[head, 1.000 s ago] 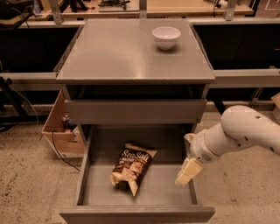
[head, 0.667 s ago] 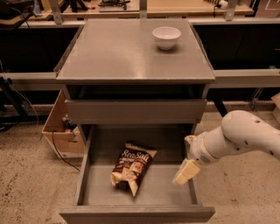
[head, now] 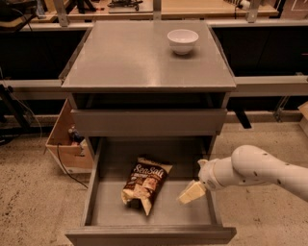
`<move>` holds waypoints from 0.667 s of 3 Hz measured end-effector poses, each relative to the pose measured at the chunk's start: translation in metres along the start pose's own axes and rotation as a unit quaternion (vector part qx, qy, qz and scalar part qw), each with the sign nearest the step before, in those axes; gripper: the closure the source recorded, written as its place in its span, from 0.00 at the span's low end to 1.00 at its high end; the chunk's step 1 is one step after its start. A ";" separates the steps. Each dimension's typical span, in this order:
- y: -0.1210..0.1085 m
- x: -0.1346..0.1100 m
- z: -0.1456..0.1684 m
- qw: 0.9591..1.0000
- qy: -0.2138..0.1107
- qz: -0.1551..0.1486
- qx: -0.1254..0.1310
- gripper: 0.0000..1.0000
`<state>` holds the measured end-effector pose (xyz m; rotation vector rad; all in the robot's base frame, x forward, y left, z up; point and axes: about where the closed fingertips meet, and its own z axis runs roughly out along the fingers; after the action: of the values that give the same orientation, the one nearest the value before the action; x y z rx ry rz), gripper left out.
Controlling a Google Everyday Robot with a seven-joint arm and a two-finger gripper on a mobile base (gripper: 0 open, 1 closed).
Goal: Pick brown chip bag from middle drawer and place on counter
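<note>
as the gripper (head: 192, 193) edges left inside the middle drawer (head: 111, 211), it nears the brown chip bag (head: 144, 183), lying untouched on the drawer floor. the gripper is open; grasp looks next.

I have the large flat grey cabinet worktop (head: 134, 57) at the centre, with the small round white ceramic bowl (head: 182, 41) on it near the back right corner. Under the worktop's front edge sits a flat grey metal drawer front (head: 149, 122). Below that, the wide grey metal middle drawer (head: 149, 235) stands open toward me. The crinkled dark-brown chip bag (head: 144, 182) lies on the drawer floor, left of centre. My cream-tipped end effector (head: 192, 193) hangs over the drawer's right side, right of the bag and apart from it. An open brown cardboard box (head: 67, 144) stands on the ground left of the cabinet. A light wooden tabletop (head: 202, 7) runs behind the cabinet.
</note>
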<state>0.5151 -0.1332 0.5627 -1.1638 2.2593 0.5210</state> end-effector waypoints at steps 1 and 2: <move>-0.009 0.007 0.047 0.999 -0.024 0.027 -0.001 0.00; -0.011 0.003 0.095 0.999 -0.035 0.031 -0.021 0.00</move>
<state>0.5494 -0.0881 0.4855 -1.0814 2.2407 0.6259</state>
